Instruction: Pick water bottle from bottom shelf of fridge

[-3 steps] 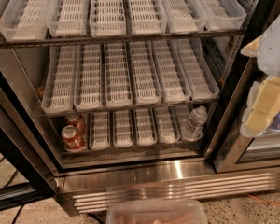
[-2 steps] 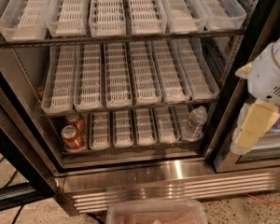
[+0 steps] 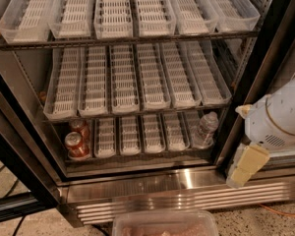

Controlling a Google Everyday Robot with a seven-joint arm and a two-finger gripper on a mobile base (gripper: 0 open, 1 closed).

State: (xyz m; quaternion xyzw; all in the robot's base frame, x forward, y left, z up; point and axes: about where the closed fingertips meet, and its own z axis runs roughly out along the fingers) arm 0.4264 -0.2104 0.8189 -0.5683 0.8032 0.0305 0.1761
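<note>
Fridge (image 3: 152, 187) open. Bottle (image 3: 205, 130) upright at the right end of the bottom shelf (image 3: 137, 156), lower right of centre, just beside the dark door frame. Two red cans (image 3: 77, 140) at the shelf's left end. Gripper (image 3: 247, 165) at lower right, outside the fridge, right of and lower than the bottle, not touching it. Open or closed: open. Clear tub (image 3: 164, 223) at bottom edge.

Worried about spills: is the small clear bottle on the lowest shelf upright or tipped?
Upright: the small clear ribbed plastic water bottle stands with its white cap on top. The end effector hangs off to its right, slightly lower.
</note>
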